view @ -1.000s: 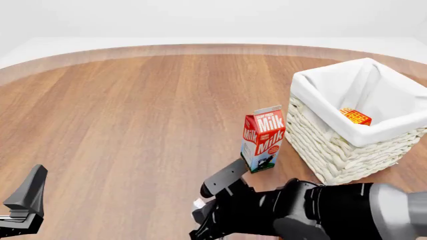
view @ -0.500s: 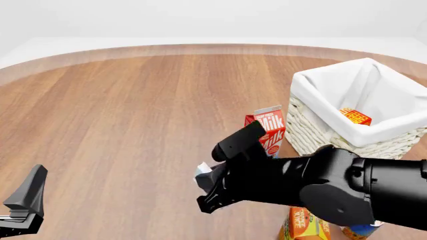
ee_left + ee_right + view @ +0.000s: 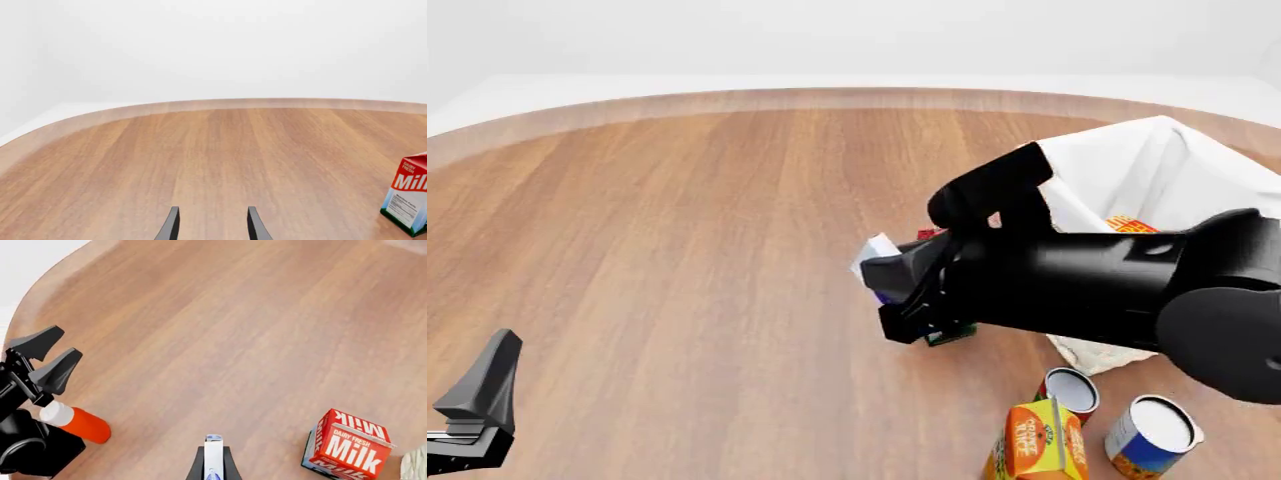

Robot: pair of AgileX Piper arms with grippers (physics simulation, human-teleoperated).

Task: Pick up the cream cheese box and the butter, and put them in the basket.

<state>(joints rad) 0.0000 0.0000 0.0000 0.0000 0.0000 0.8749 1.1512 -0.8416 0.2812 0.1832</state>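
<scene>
Two right fingers [image 3: 213,460] clamp the cream cheese box [image 3: 878,258] above the worktop [image 3: 694,220], beside the basket [image 3: 1174,170]; left fingers [image 3: 212,225] stand apart over the table's near left side.

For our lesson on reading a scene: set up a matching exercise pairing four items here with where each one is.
Items:
1. butter
2. cream cheese box
3. milk carton
4. orange juice carton

Places:
A. standing on the table, beside the cans
B. inside the basket
C. held in the right gripper
D. upright on the table, beneath the right arm

Pairs: 1-B, 2-C, 3-D, 4-A
</scene>
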